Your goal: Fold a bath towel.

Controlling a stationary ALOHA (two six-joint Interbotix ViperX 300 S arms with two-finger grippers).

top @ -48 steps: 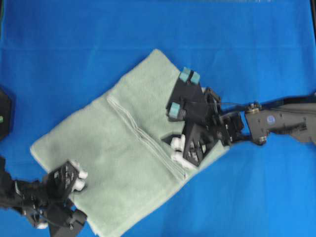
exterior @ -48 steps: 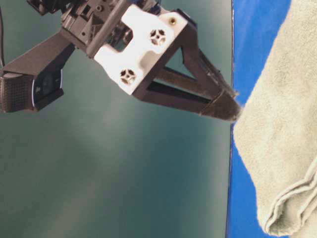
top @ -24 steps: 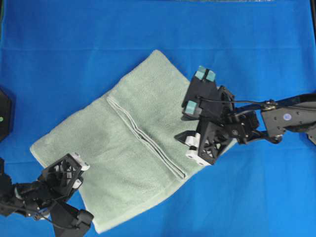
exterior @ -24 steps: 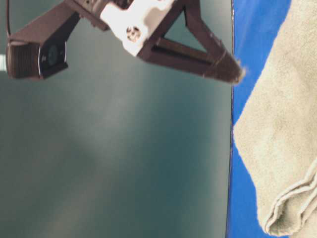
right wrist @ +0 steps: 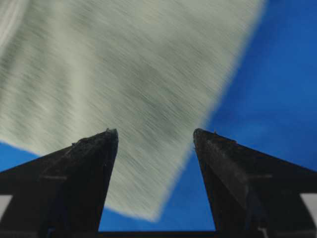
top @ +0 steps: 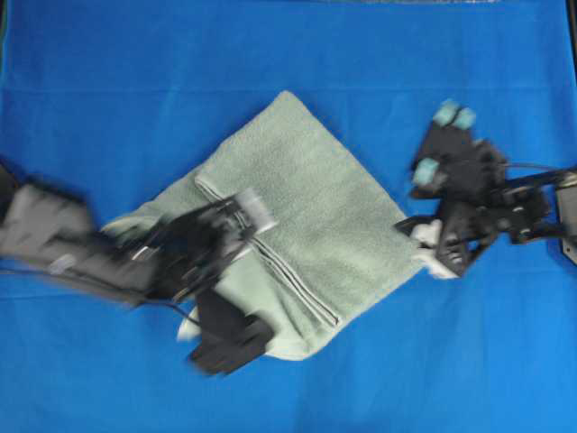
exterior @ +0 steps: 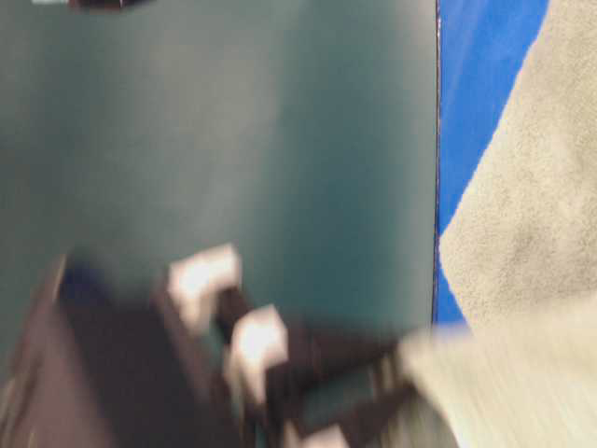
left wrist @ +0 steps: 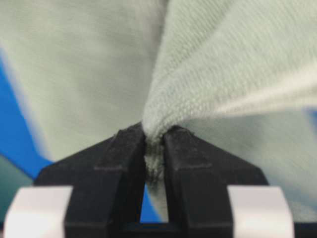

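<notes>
the bright blue cloth surface (top: 108,90) spreads under everything. on it, near the middle, lies the large pale sage-green terry bath towel (top: 297,189), set diagonally, its lower left part lifted and bunched over the rest. my left black gripper (left wrist: 154,141) is clamped tight on a pinch of that towel's fuzzy fabric, with my blurred arm lying across the towel's left side. my right black gripper (right wrist: 156,136) hangs by the towel's right corner, fingers (right wrist: 94,148) spread wide, holding nothing, the towel's edge and blue cloth showing between them.
</notes>
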